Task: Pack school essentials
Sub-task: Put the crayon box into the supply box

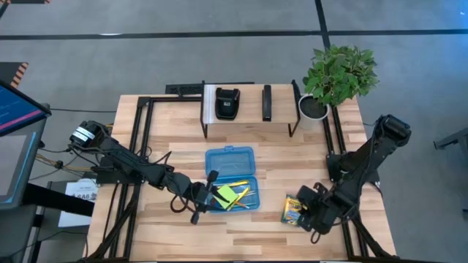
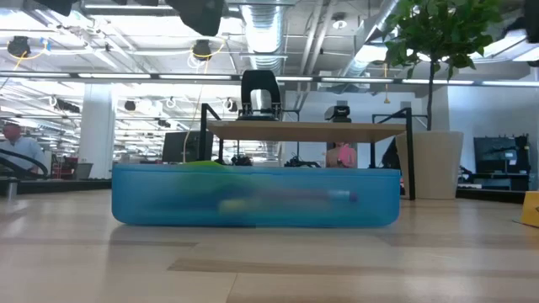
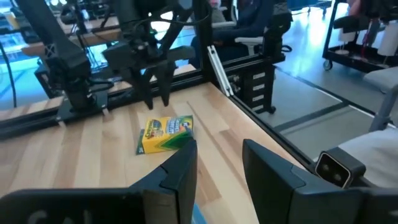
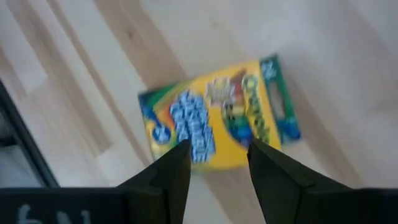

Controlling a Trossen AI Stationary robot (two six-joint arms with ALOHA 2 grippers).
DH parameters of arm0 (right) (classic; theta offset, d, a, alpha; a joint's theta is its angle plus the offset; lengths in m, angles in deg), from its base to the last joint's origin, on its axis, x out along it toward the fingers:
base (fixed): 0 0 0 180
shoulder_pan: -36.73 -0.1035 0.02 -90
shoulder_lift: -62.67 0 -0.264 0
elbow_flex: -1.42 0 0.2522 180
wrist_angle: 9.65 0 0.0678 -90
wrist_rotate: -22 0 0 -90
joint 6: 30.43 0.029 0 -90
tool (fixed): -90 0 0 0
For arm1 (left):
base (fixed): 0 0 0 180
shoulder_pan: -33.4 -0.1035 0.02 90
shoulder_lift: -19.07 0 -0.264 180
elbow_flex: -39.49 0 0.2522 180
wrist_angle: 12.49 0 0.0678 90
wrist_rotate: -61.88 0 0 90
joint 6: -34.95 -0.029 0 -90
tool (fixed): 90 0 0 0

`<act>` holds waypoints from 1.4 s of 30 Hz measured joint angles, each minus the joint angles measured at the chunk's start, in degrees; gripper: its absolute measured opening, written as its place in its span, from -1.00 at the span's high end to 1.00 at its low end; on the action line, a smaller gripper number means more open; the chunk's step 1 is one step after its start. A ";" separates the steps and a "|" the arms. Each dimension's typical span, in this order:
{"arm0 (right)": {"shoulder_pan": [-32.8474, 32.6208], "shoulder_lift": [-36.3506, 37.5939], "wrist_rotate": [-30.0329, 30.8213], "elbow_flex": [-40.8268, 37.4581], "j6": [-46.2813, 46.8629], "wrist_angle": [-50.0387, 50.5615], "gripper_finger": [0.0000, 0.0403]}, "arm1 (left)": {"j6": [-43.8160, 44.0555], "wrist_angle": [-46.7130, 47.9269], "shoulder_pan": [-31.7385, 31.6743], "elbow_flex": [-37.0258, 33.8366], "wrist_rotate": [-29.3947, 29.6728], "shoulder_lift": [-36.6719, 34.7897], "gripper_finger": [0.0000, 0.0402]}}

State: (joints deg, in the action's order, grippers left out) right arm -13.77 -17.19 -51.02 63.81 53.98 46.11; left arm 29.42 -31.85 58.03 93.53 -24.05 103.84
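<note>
The yellow-green crayon box (image 1: 292, 210) lies flat on the table near its right near corner, also in the right wrist view (image 4: 214, 124) and the left wrist view (image 3: 165, 133). My right gripper (image 1: 308, 213) (image 4: 217, 168) hovers open above the box, its fingers clear of it. The translucent blue case (image 1: 232, 179) lies open mid-table; the green sticky-note pad (image 1: 225, 193) and yellow and orange pencils (image 1: 243, 194) lie in its near half. My left gripper (image 1: 205, 193) (image 3: 219, 174) is open at the case's left near edge, empty. Scissors and eraser do not show.
A light wooden shelf (image 1: 248, 109) with black devices stands at the far edge, a potted plant (image 1: 338, 73) at the far right corner. Black frame rails (image 1: 135, 146) run along both sides. Bare wood lies between case and crayon box.
</note>
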 joint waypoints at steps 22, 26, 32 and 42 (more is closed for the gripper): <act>8.41 -12.95 -13.57 -1.00 -12.90 3.54 0.56 | 4.87 1.99 0.32 0.00 0.20 0.04 0.43; 10.74 -14.01 -15.22 -0.93 -18.08 -0.63 0.60 | 5.60 2.69 0.33 0.02 0.20 0.04 0.43; 12.19 -14.26 -14.32 0.98 -19.18 -7.67 0.62 | 6.20 2.97 0.46 0.02 0.18 0.04 0.43; 13.18 -14.27 -16.00 1.04 -24.57 -29.71 0.62 | 11.08 6.70 1.81 0.02 -1.31 0.04 0.43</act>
State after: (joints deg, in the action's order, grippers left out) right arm -0.59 -31.46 -67.03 64.85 29.41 16.40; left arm 40.49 -25.15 59.84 93.55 -25.36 103.89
